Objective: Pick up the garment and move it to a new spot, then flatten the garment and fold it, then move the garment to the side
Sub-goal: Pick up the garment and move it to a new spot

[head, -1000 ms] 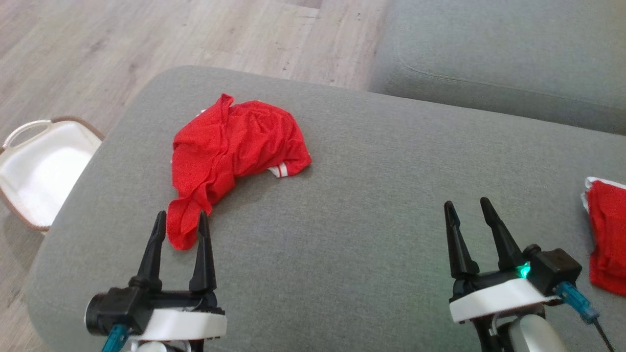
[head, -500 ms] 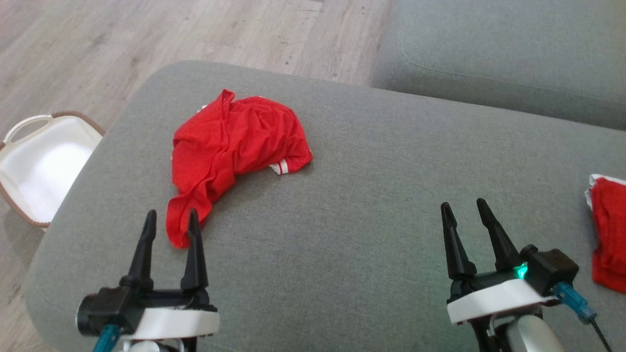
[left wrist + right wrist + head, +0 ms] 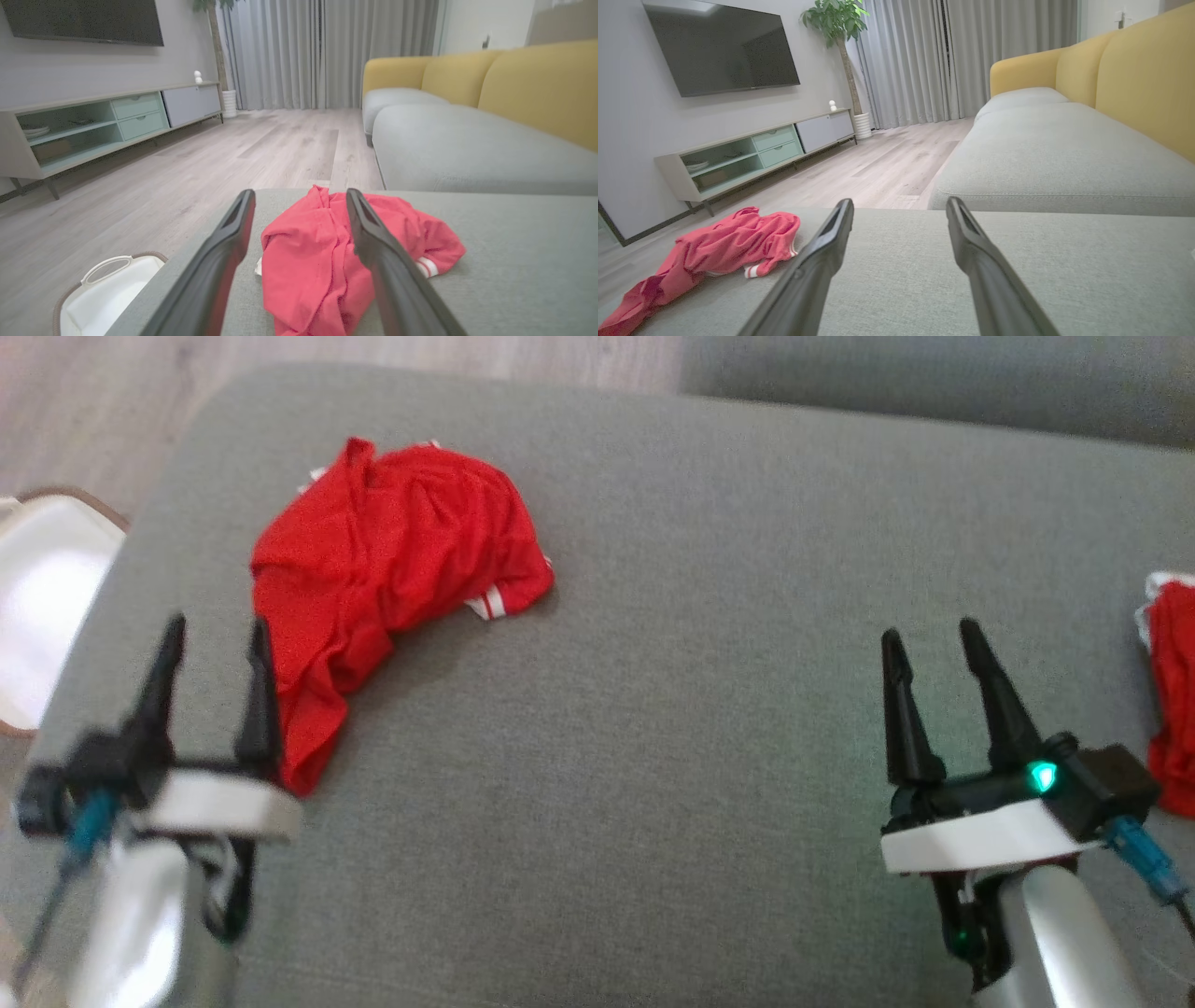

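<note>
A crumpled red garment [image 3: 383, 579] with white striped cuffs lies on the grey ottoman [image 3: 653, 728], toward its far left. My left gripper [image 3: 213, 627] hovers open at the garment's near left edge, its right finger in front of the cloth. In the left wrist view the garment [image 3: 322, 261] sits between and beyond the spread fingers [image 3: 219, 261]. My right gripper [image 3: 932, 633] stands open over bare cushion at the right, nothing between its fingers. The right wrist view shows the garment [image 3: 714, 252] far off to its left.
A second red cloth [image 3: 1172, 691] lies at the ottoman's right edge. A white basket [image 3: 42, 588] sits on the wooden floor left of the ottoman. A grey sofa seat [image 3: 934, 378] with yellow backrests [image 3: 537, 84] lies beyond. The ottoman's middle is bare.
The head camera has tipped down, so the whole scene shifted up and left. My left gripper has moved left and forward alongside the garment; both grippers stay open.
</note>
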Robot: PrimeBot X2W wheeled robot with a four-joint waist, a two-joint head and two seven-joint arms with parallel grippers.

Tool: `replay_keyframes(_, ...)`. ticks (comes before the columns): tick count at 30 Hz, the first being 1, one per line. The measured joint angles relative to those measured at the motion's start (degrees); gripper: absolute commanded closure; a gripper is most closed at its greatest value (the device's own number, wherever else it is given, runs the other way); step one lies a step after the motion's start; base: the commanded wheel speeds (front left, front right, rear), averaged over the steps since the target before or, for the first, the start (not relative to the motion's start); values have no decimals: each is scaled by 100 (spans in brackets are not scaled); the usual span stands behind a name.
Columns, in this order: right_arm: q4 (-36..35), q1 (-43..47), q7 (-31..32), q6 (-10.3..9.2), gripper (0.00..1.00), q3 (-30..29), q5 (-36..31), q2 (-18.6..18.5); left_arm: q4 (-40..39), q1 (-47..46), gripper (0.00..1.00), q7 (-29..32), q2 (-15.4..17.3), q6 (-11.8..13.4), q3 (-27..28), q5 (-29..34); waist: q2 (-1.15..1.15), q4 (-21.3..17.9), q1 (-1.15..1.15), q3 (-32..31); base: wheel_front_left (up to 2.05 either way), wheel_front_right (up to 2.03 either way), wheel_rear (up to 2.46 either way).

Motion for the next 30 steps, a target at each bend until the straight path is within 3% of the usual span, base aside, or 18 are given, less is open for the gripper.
replay_keyframes(4,-153,-116,0,0,0,-98,-163,-2,875,-1043,0,530,415,-111,-318,-27,0,-101,1,352,0,0,0)
replay_keyframes(10,-349,-314,24,0,0,-103,-305,-2,2078,-2257,0,1608,801,-155,-1339,-343,0,-268,1,783,0,0,0)
replay_keyframes(13,-464,-349,36,0,0,-121,-336,-3,2613,-2583,0,1992,903,-155,-1572,-630,0,-349,1,965,0,0,0)
replay_keyframes(21,-620,-352,79,0,0,-112,-403,-3,3544,-3077,0,2172,993,-155,-1861,-1245,0,-573,0,1289,0,0,0)
replay_keyframes(22,-635,-352,79,0,0,-113,-413,-3,3602,-3108,4,2172,993,-155,-1880,-1347,0,-596,0,1303,0,0,0)
replay_keyframes(23,-641,-352,79,0,0,-115,-442,-3,3661,-3134,19,2172,992,-155,-1906,-1445,0,-613,-1,1309,0,0,0)
replay_keyframes(24,-641,-352,80,0,0,-123,-444,-3,3710,-3150,98,2172,987,-155,-1927,-1543,0,-621,0,1302,0,0,0)
replay_keyframes(30,-634,-352,87,0,0,-131,-444,-3,3908,-3145,100,1779,994,-155,-2075,-1913,0,-641,-1,1128,0,0,0)
